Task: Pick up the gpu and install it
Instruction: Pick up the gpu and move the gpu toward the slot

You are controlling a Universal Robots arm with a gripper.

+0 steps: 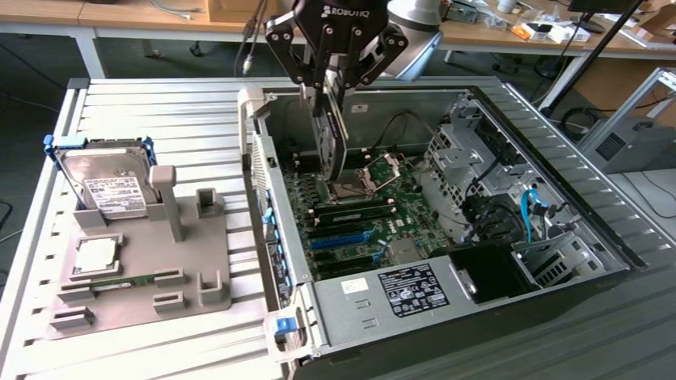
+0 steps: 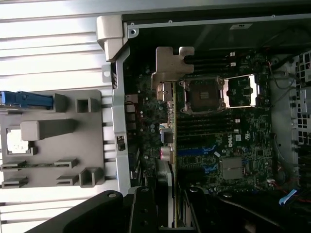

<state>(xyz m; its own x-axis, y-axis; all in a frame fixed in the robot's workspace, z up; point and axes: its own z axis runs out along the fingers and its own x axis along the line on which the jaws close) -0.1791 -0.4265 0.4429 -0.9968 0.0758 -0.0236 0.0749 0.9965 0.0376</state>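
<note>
My gripper (image 1: 336, 79) hangs over the open computer case (image 1: 277, 190) and is shut on the gpu (image 1: 332, 138). The gpu is a dark flat card held on edge, pointing down toward the motherboard (image 1: 365, 214). Its lower end hovers above the CPU socket (image 1: 354, 187), apart from the board. In the wrist view the gpu (image 2: 170, 145) appears edge-on between my fingers (image 2: 144, 208), with its silver bracket (image 2: 171, 63) at the far end. The gripper (image 2: 170, 206) grips its near end. Blue expansion slots (image 1: 340, 236) (image 2: 197, 151) lie on the board beside the card.
A grey parts holder (image 1: 138, 261) stands on the slatted table at the exterior view's left, carrying a silver hard drive (image 1: 106, 190), a CPU chip (image 1: 97, 255) and a RAM stick (image 1: 106, 283). Inside the case are a drive cage (image 1: 476, 150), cables and a labelled power supply (image 1: 417, 289).
</note>
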